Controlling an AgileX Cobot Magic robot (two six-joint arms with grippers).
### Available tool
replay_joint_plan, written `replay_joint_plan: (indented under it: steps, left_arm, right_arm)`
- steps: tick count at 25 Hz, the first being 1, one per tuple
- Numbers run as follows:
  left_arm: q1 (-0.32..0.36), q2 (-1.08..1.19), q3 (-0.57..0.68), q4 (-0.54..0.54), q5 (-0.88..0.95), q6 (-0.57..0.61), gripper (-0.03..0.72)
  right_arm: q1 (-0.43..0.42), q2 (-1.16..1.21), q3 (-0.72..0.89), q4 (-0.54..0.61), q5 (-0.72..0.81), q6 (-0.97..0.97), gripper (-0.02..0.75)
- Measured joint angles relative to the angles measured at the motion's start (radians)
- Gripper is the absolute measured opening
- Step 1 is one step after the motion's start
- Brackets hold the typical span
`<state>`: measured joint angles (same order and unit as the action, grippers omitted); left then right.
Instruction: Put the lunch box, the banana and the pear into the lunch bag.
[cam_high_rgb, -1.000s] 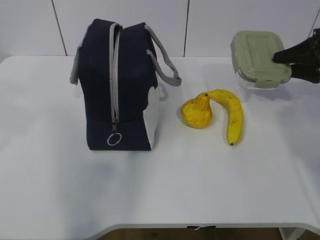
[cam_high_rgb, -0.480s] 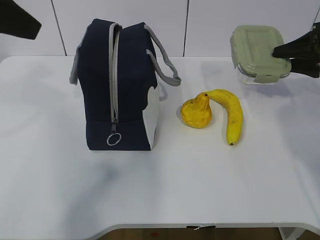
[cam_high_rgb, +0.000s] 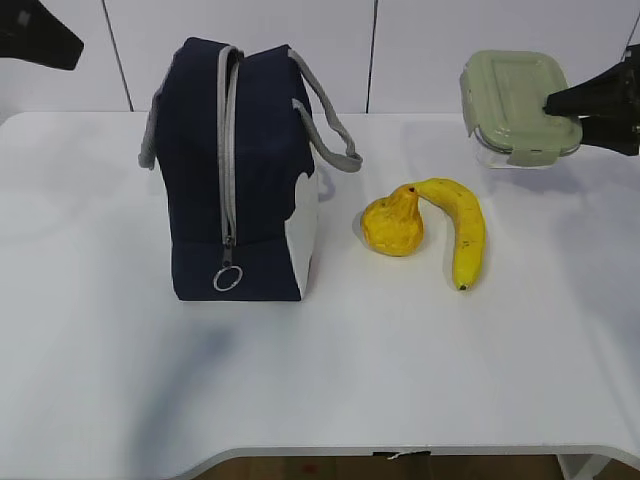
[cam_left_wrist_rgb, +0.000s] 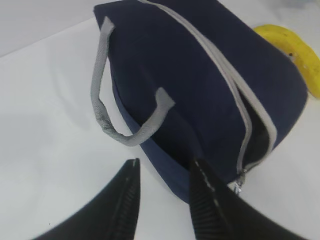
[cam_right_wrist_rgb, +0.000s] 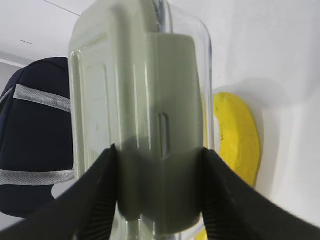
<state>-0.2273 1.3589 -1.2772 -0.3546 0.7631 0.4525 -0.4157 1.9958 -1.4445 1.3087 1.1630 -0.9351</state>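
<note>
The left gripper (cam_left_wrist_rgb: 162, 192) — jaws apart, empty — hangs to the left of the lunch bag (cam_left_wrist_rgb: 200, 95), banana (cam_left_wrist_rgb: 295, 50) beyond.

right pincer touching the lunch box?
Touching. The right wrist view shows the right pincer with both fingers pressed against the sides of the lunch box, no gap.

The lunch bag (cam_high_rgb: 240, 170) is matt navy cloth with a smoother white panel low on its side; its handles (cam_left_wrist_rgb: 107, 107) are coarse grey woven webbing, and the zipper tape (cam_high_rgb: 230, 150) is grey fabric ending in a shiny ring pull (cam_high_rgb: 228, 279). The lunch box (cam_high_rgb: 518, 108) has a clear, glossy plastic body under a matt sage-green plastic lid. The banana (cam_high_rgb: 465, 232) has smooth, faintly shiny peel, while the pear (cam_high_rgb: 393, 225) looks lumpy and dull. The table (cam_high_rgb: 400, 350) is smooth white with a soft sheen. The gripper fingers (cam_left_wrist_rgb: 205, 195) are black, ribbed and matt — likely plastic or rubber.
</note>
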Motion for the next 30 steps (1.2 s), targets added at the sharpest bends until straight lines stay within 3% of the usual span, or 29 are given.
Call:
replay_joint_plan:
  steps: [11, 17, 21, 30]
  left_arm:
    - [0.052, 0.271, -0.183, -0.135, -0.044, 0.028, 0.258]
    - [0.052, 0.390, -0.295, -0.292, 0.027, 0.108, 0.294]
    - [0.052, 0.431, -0.327, -0.342, 0.065, 0.120, 0.368]
    - [0.052, 0.477, -0.334, -0.371, 0.076, 0.124, 0.386]
  right_arm:
    - [0.003, -0.008, 0.000, 0.000, 0.000, 0.004, 0.360]
    - [0.027, -0.010, 0.000, -0.008, 0.002, 0.004, 0.360]
    - [0.029, -0.010, 0.000, -0.009, 0.002, 0.004, 0.360]
    - [0.059, -0.010, 0.000, -0.015, 0.002, 0.006, 0.360]
